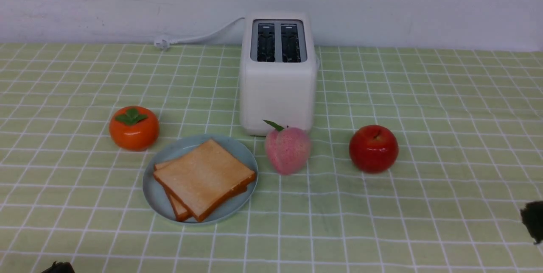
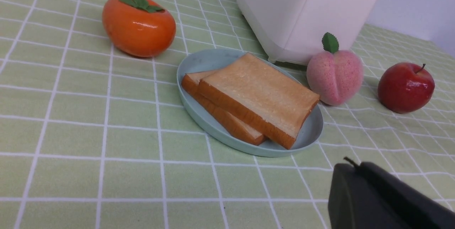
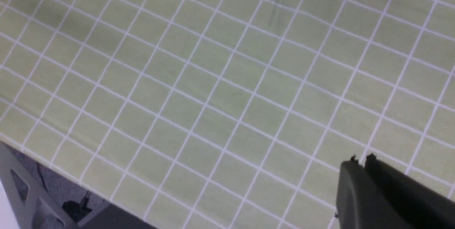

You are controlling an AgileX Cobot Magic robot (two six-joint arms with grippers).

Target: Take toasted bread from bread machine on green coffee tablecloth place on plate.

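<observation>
Front view: both slices of toasted bread [image 1: 203, 177] lie stacked, slightly offset, on the plate [image 1: 158, 200]. The plate rests on the green coffee tablecloth [image 1: 424, 95] in front and a little left of the bread machine [image 1: 278, 95], with a persimmon [image 1: 134, 128] to its left, and a peach [image 1: 287, 150] and then an apple [image 1: 373, 149] to its right. Left wrist view: my left gripper [image 2: 355, 168] is clenched, grasping nothing, above the surface near the plate. Right wrist view: my right gripper [image 3: 360, 161] has its fingers drawn together, grasping nothing, above checked cloth near the surface's edge.
</observation>
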